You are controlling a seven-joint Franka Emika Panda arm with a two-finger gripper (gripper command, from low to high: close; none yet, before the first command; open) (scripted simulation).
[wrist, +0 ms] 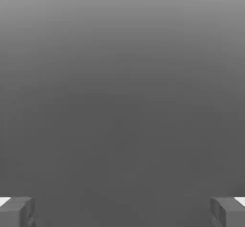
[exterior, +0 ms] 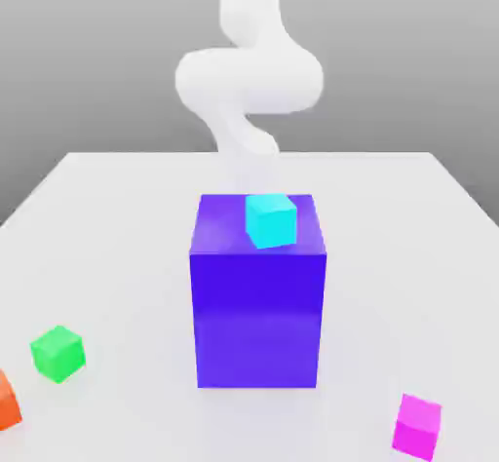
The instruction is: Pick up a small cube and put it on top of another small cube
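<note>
The small magenta-pink cube (exterior: 419, 427) lies on the white table near the front, at the exterior view's right. The small green cube (exterior: 57, 353) lies near the front at the exterior view's left. My white arm (exterior: 249, 80) rises behind the big blue-violet block, far from both cubes. In the hand view my gripper (wrist: 122, 211) is open: its two grey fingertips (wrist: 16, 211) stand wide apart with nothing between them, facing plain grey background.
A big blue-violet block (exterior: 258, 304) stands mid-table with a small cyan cube (exterior: 270, 219) on its top. A small orange cube (exterior: 6, 400) sits at the exterior view's left edge, near the green one. The white table (exterior: 117, 216) stretches around them.
</note>
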